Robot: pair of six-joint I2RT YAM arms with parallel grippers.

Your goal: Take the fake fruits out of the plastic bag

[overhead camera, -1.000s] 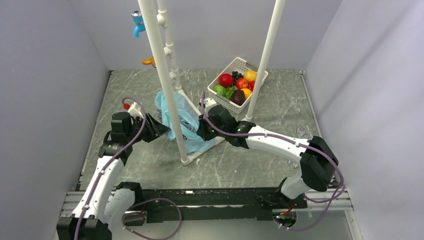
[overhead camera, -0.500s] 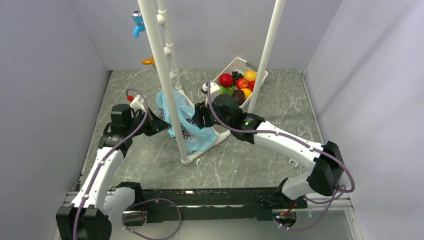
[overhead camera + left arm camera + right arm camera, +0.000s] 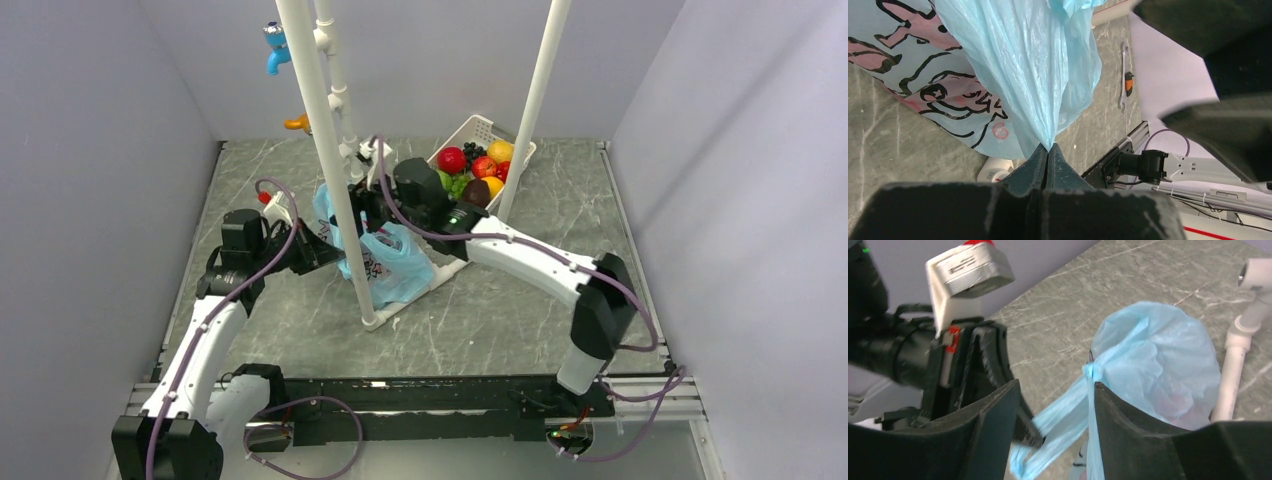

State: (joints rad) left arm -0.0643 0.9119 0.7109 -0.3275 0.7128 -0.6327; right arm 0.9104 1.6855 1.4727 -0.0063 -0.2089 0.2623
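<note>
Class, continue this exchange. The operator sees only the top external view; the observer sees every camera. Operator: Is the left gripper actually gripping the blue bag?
Observer: Yes. The left wrist view shows the left gripper shut on a pinch of the plastic bag.
Operator: And the right gripper?
Observer: Open, per its wrist view, with a strand of the bag running through the gap.
Operator: Is the bag open at the top?
Observer: No; the right wrist view shows its top bunched closed.
</note>
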